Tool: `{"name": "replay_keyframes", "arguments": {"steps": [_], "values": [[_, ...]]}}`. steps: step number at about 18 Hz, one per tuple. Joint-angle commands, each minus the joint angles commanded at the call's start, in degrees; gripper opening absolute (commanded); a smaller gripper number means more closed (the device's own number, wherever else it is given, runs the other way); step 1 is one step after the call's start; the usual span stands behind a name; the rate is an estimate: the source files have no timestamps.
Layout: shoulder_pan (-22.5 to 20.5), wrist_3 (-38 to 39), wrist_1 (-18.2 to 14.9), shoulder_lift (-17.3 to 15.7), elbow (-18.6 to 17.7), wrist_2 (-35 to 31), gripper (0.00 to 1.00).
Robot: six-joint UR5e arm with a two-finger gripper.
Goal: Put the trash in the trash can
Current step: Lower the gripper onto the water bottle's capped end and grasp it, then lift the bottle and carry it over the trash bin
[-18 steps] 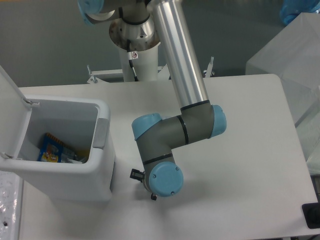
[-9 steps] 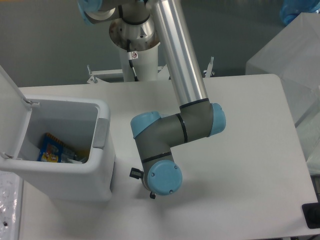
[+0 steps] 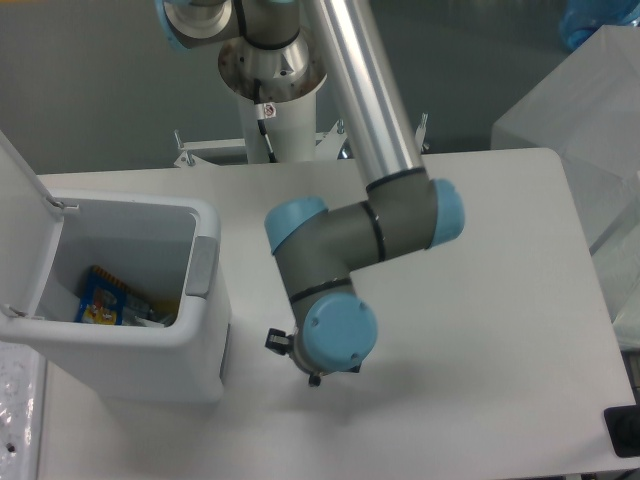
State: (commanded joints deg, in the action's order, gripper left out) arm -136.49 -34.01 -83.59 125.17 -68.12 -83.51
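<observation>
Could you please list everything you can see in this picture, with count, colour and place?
Trash can: one, white with a grey side panel, lid open, at the table's left edge.
Packet: one, blue and yellow, inside the can; other scraps beside it are too small to tell.
Table: one, white, filling most of the view.
Clear cover: one, translucent whitish, upper right, beyond the table.
Blue thing: one, top right corner, cut off by the frame.
Black thing: one, lower right corner, cut off.
Arm: one, silver and grey with light blue caps, on a white pedestal behind the table, reaching over the table's middle; its wrist hides the gripper.
</observation>
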Motion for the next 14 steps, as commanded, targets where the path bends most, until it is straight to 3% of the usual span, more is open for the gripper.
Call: {"name": "replay_keyframes", "arguments": {"steps": [3, 6, 12, 14], "values": [[-2.11, 0.00, 2.89, -1.94, 2.90, 6.32, 0.00], [-4.04, 0.61, 10.00, -4.66, 3.17, 14.66, 0.00], [-7.21, 0.88, 20.38, -9.14, 3.26, 27.68, 0.00], [-7.57, 0.88, 21.27, -10.99, 3.26, 30.76, 0.00]]}}
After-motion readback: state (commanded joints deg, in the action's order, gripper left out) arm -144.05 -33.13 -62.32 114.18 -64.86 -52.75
